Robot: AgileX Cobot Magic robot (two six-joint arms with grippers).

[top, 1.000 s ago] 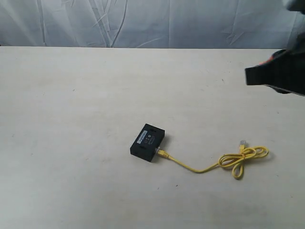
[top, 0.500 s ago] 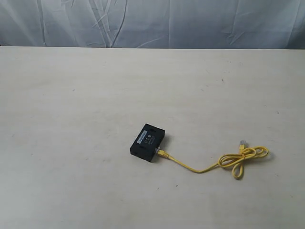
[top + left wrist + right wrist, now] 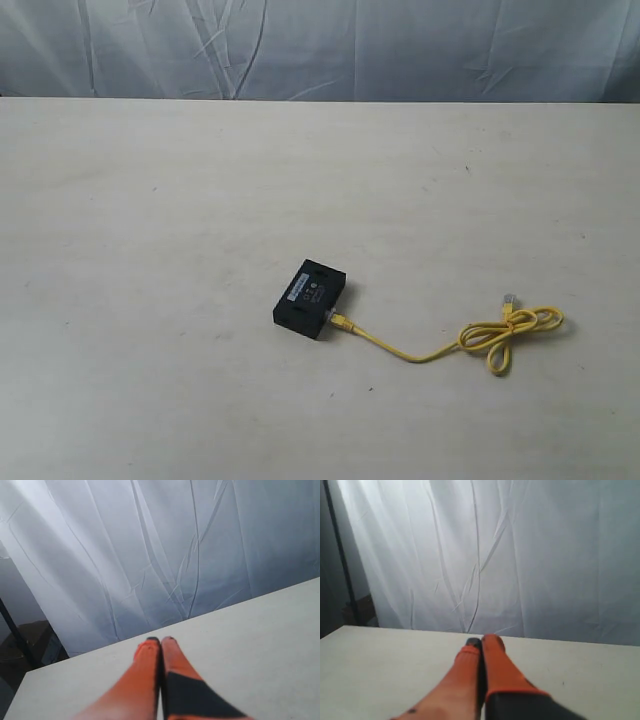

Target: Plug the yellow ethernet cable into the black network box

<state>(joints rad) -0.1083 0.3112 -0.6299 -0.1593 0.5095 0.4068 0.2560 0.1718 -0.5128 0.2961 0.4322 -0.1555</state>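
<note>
Ethernet cable, bright yellow, is seen laid on the pale surface toward the near right of the exterior view. Part of the ethernet cable is gathered into a knotted double loop. A clear plug is left free on the surface just beyond the knot. From the loop a single strand is run leftward and slightly away to the black network box. There the cable's other plug is met by the box's near side, close to its right corner. Whether this plug is fully seated cannot be told. The box is set flat near the middle of the surface, turned at an angle to its edges. A white label strip is carried on its top face, along with small markings too fine to be read. Beyond the box, the surface is closed off at its far edge by a creased white backdrop.

In the left wrist view, the left hand is shown with its orange fingers pressed together and nothing pinched between them. It is held above the surface and pointed toward the backdrop. In the right wrist view, the right hand is likewise shown pressed together on nothing, aimed over the surface at the backdrop.
</note>
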